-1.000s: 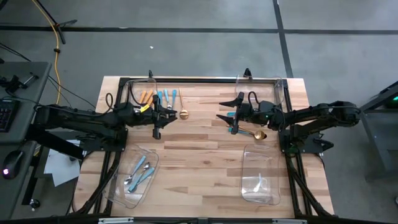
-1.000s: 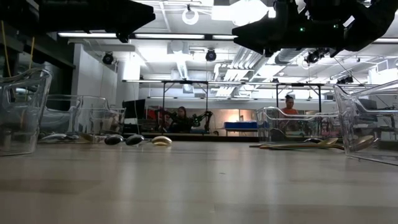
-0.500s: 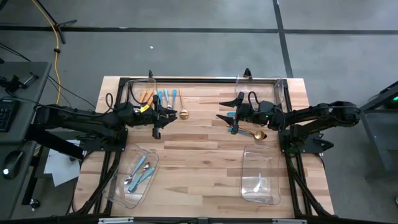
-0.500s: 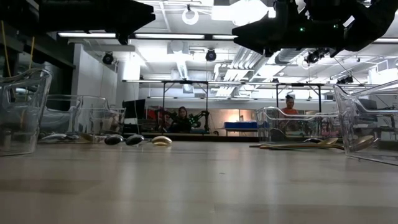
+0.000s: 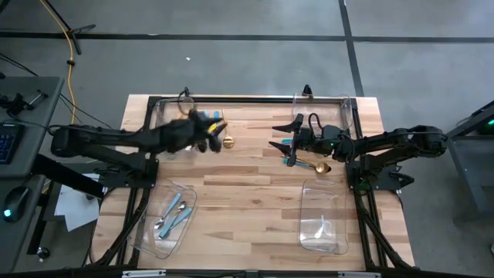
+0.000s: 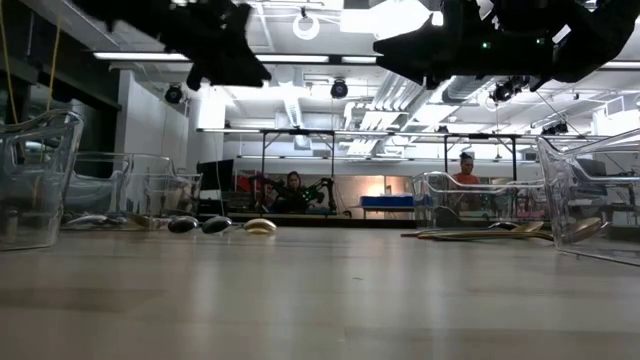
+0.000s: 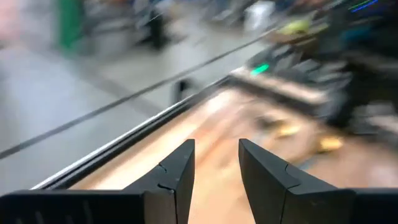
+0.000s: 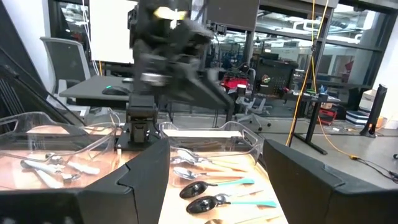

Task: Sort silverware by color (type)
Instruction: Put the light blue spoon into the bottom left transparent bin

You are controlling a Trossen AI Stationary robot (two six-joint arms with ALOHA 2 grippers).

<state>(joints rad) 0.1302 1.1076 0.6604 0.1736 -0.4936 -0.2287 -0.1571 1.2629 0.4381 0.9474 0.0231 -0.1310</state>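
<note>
Wooden slat table (image 5: 255,193) bears clear plastic bins (image 5: 323,220).

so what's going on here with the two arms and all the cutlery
Two robot arms are sorting small spoons and forks into clear bins on a wooden table. The left gripper is blurred, above the loose pieces near the table's far edge, fingers part open with nothing between them. The right gripper hangs open and empty above the gold spoon. Light-blue-handled pieces lie in the near left bin.
</note>
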